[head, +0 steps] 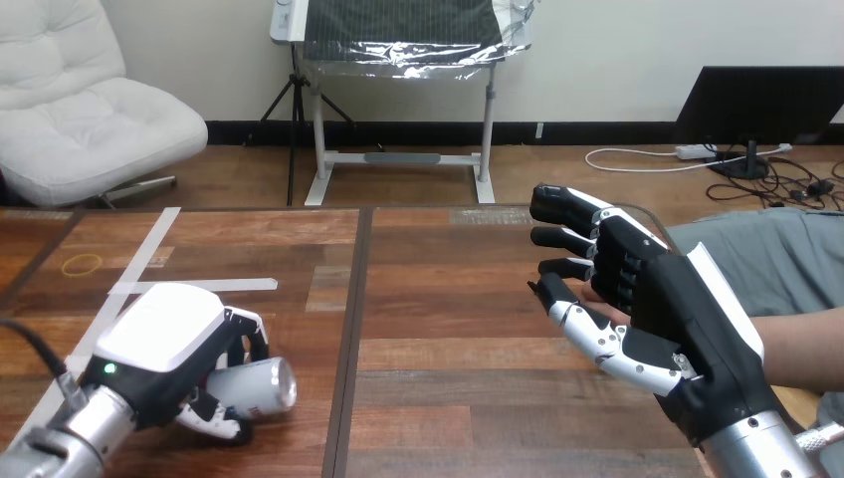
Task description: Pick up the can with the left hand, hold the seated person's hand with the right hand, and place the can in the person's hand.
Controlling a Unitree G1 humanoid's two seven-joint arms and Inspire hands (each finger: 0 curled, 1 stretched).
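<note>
Lying on its side near the front left of the bench, one can sits clamped in the robot's left hand. Fingers curl over its top and the thumb tucks beneath. The hand's white shell lies left of the can, leaving its right end and most of its body on show. The left arm is cut off at the bottom corner.

At the right, farther back, the right hand is raised above the bench with its thumb side to the camera. Its fingers are spread and nearly straight, pointing left, with the thumb apart below them, closed on nothing that can be seen. One forearm of the seated person reaches in from the right edge and passes behind this hand. The person's hand is hidden behind it, so whether the two touch cannot be told.

A dark seam runs front to back down the bench. Beyond the can, on the left half, lie two strips of pale tape. One yellow ring lies beside them, near the left edge.
</note>
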